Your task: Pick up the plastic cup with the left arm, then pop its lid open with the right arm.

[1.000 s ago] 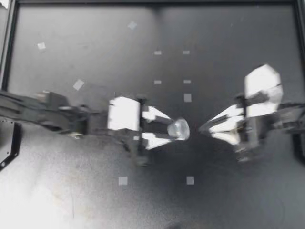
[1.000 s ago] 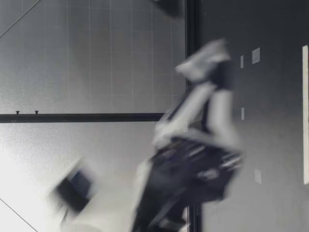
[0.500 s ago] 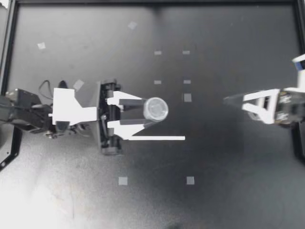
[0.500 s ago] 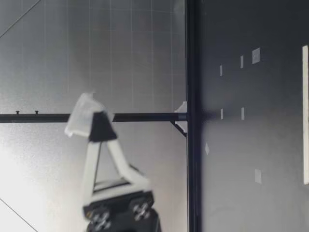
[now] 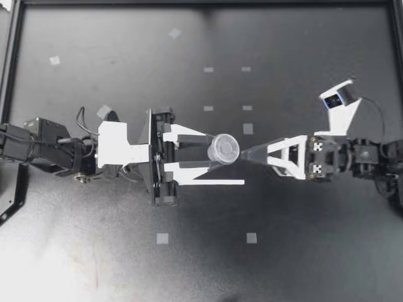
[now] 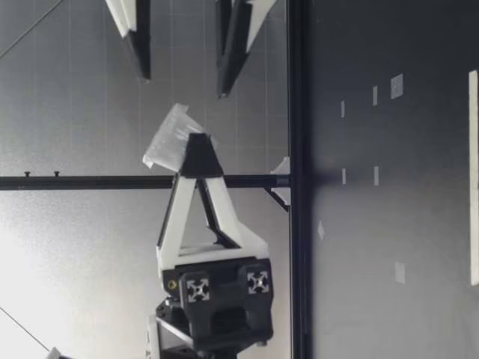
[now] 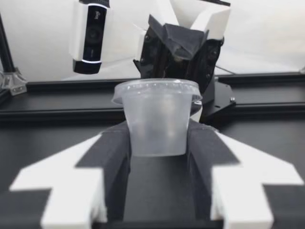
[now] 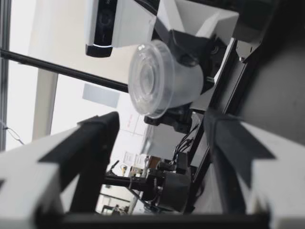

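Note:
A small clear plastic cup with a lid is held well above the black table, and my left gripper is shut on its sides. My right gripper comes in from the other side, turned on edge, its tips just short of the cup's lid. In the left wrist view the cup sits upright between the padded fingers, with my right gripper facing it from behind. The right wrist view shows the lid end of the cup ahead of my wide-open right gripper, untouched. The low view shows the cup in my left gripper and my right gripper open close beside it.
Small pale tape squares mark the table. A black frame rail runs along the far edge and another rail along the left side.
My right gripper pulled back to the right, opened wide, then returned to the cup's lid. My left gripper kept its hold on the cup, shifting left and then a little right.

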Robot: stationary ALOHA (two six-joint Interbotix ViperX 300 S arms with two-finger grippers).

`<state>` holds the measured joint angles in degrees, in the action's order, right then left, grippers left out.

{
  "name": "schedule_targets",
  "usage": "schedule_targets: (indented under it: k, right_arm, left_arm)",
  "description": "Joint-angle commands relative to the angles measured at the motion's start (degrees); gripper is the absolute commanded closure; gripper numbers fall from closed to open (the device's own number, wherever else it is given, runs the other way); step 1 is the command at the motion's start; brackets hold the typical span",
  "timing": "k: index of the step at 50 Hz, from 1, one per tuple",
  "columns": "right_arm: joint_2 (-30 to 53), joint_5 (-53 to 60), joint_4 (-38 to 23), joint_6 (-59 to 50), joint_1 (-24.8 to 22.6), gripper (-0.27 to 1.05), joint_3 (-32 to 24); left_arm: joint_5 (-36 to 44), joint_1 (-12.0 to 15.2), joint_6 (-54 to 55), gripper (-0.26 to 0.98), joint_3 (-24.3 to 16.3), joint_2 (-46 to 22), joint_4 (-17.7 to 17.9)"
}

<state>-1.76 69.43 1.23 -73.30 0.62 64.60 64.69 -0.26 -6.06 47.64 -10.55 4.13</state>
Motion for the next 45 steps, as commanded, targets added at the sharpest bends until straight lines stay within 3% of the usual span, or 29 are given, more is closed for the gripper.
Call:
schedule_targets:
  k: [1, 10, 16, 17, 28, 35, 45]
  right_arm:
    - [-0.88, 0.70, -0.53, 0.09, 1.23, 0.08, -1.49]
    - [-2.64, 4.22, -7.73, -0.53, 4.48, 0.08, -5.98]
    - [-12.30, 27.95, -18.90, 1.05, 9.14, 0.08, -7.29]
    - [-13.89, 27.86, -20.04, 2.02, 9.76, 0.08, -6.77]
    - [-28.39, 2.46, -17.14, 12.48, 10.55, 0.08, 0.79]
    - [-31.55, -10.81, -18.98, 19.78, 10.55, 0.08, 3.16]
    - [-34.98, -28.04, -21.01, 40.96, 10.55, 0.08, 3.16]
  left_arm:
    - [0.26, 0.09, 0.00, 0.46, -0.62, 0.88, 0.09]
    - [0.26, 0.18, 0.00, 0.46, -0.62, 0.88, 0.00]
    - [-0.09, 0.09, 0.18, 0.46, -0.26, 0.79, 0.09]
    - [-0.09, 0.09, 0.26, 0.46, -0.18, 0.79, 0.09]
    - [-0.09, 0.18, 0.53, 0.46, 0.09, 0.79, 0.09]
    - [-0.18, 0.09, 0.88, 0.46, -0.09, 0.70, 0.09]
    - [-0.70, 0.09, 1.41, 0.46, -0.26, 0.79, 0.09]
